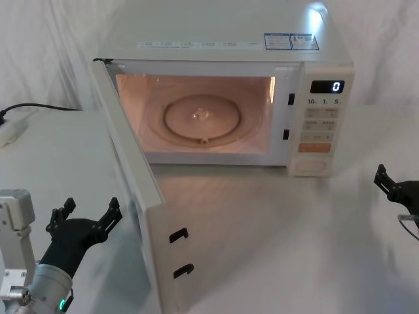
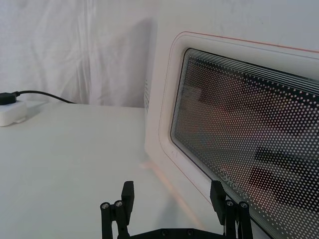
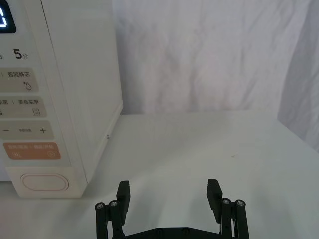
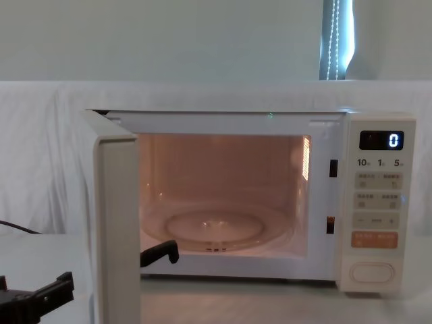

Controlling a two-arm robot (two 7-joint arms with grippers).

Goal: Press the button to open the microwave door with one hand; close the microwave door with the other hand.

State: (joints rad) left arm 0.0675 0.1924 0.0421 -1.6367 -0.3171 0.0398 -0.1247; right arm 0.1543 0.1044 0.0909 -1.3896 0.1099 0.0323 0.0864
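Cream-white and wide open, the microwave door [image 1: 134, 190] swings out on its left hinge toward the table's front edge, the cavity lit and the glass turntable [image 1: 201, 116] bare. The left gripper [image 1: 86, 219] hovers low by the table's front-left corner, just beside the door's outer face, jaws spread and holding nothing. The right gripper [image 3: 169, 194] sits released near the table's right edge, apart from the button [image 3: 45, 182] at the panel's bottom.
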